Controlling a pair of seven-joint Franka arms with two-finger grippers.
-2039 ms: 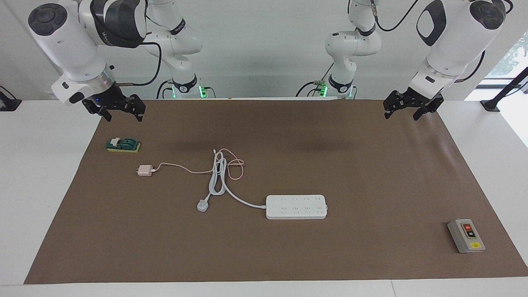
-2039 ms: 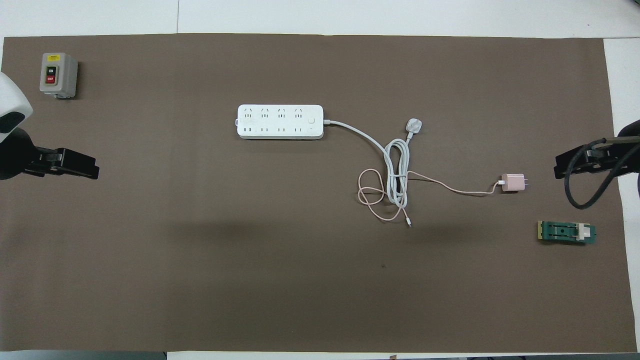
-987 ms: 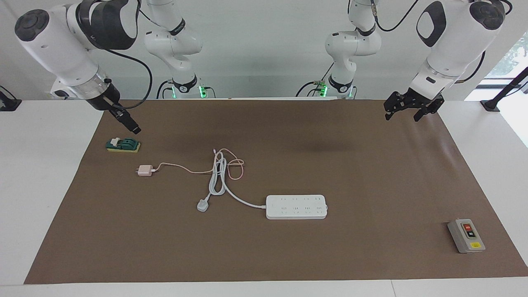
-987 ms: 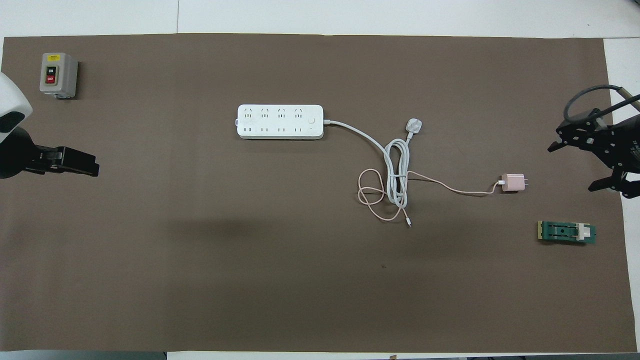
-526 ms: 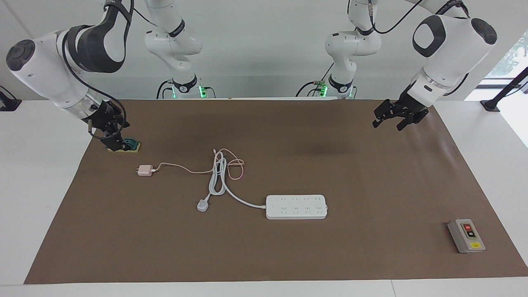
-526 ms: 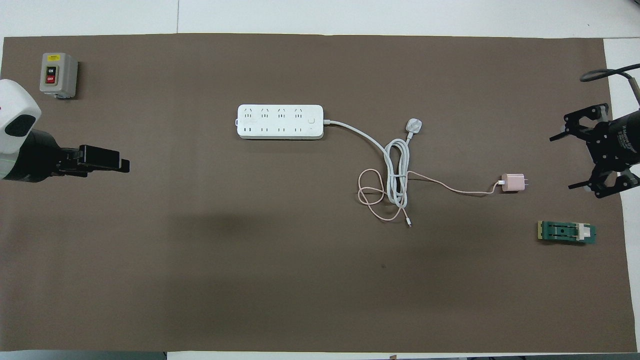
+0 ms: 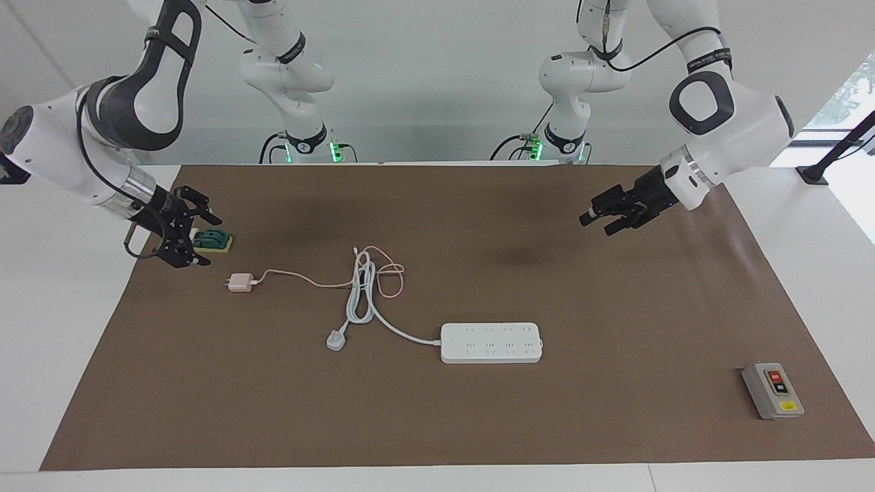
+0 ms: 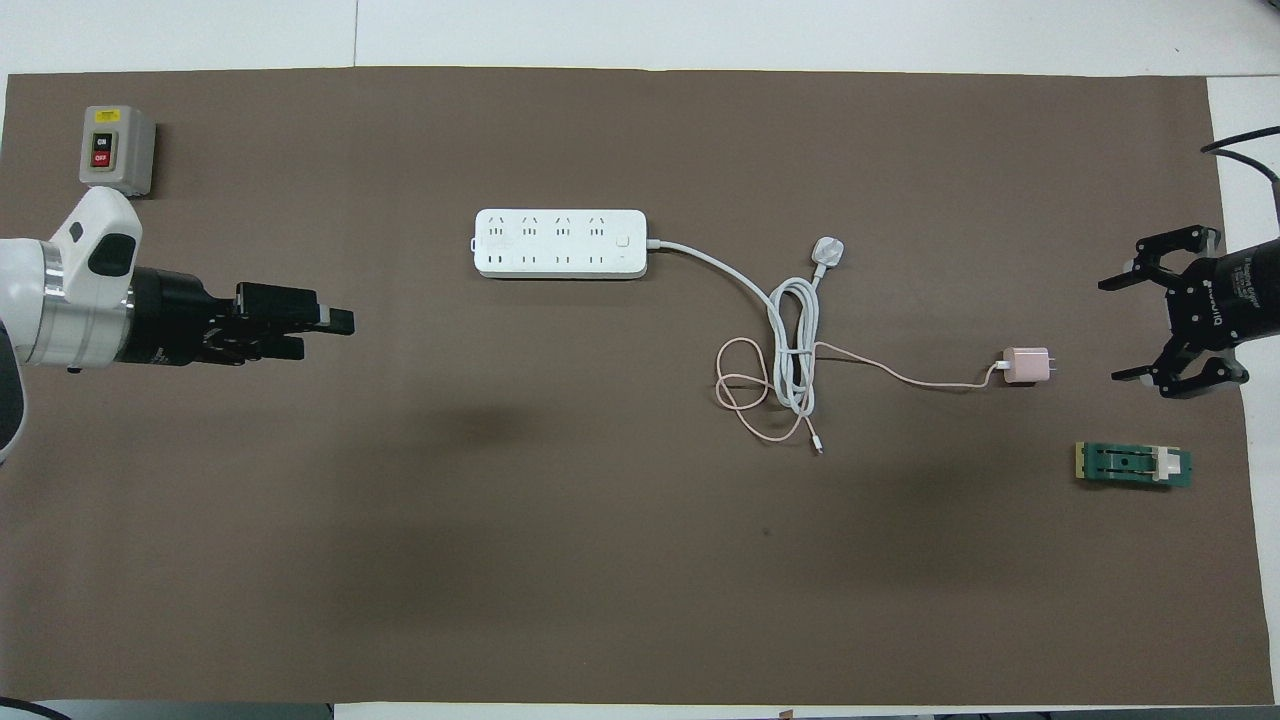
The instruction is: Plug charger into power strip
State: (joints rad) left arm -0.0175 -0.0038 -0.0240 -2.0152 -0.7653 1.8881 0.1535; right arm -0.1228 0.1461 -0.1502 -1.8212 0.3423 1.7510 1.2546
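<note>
The pale-pink charger (image 7: 239,282) (image 8: 1025,366) lies on the brown mat toward the right arm's end. Its thin pink cable (image 7: 301,279) (image 8: 900,378) runs to a loose coil tangled with the strip's cord. The white power strip (image 7: 491,342) (image 8: 560,243) lies flat near the mat's middle, sockets up. My right gripper (image 7: 184,236) (image 8: 1112,330) is open wide and empty, high over the mat's edge, between the charger and the mat's end. My left gripper (image 7: 593,224) (image 8: 325,328) is open and empty over bare mat toward the left arm's end.
The strip's thick white cord ends in a white three-pin plug (image 7: 335,339) (image 8: 828,250). A green and yellow block (image 7: 213,239) (image 8: 1133,465) lies beside the right gripper, nearer to the robots than the charger. A grey switch box (image 7: 772,391) (image 8: 116,150) stands at the left arm's end.
The right gripper has come down and turned, still wide open, next to the green block. The left gripper has moved lower and inward over the mat. Charger and strip have not moved.
</note>
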